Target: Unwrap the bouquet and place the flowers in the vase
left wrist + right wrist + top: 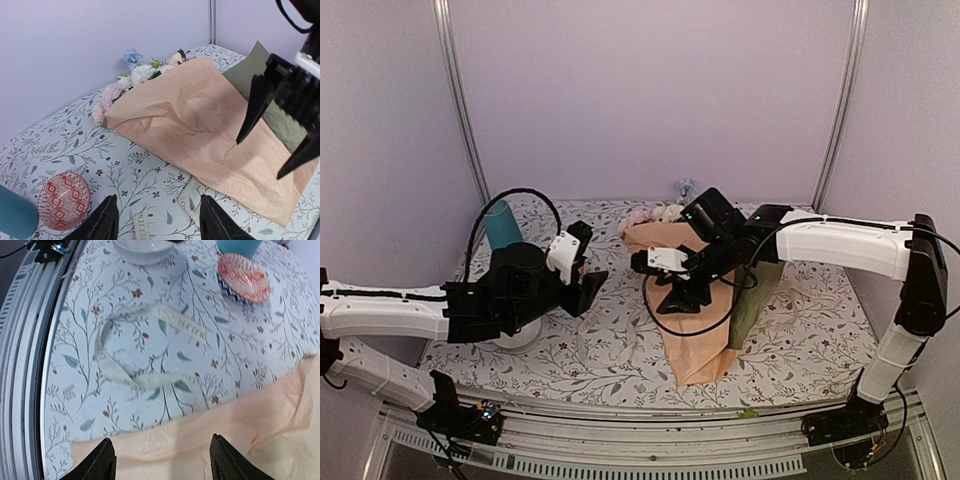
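1. The right jaws are spread wide with nothing in them. They hover just above the big cone-shaped bouquet in peach-tan paper, which lies flat on the floral-print table.
2. The left jaws are parted and empty too, facing the bouquet's side. A loose cream lettered ribbon lies on the table just ahead of them, short of the paper.
3. The pink, cream and blue artificial flowers poke out of the cone's far end, beyond both jaws. The paper is not yet folded back, and an olive-green inner sheet peeks out past the right jaws.
4. The tall teal-blue cylinder vase stands upright behind the left jaws, well apart from the bouquet, with a small red patterned dish near it.
5. First risk: a shallow pinch could catch only the top layer, so the paper tears or the whole bundle drags instead of opening.
6. Second risk: the vase is narrow and close to the left arm. A swinging elbow or long stems arriving off-centre could knock it over.
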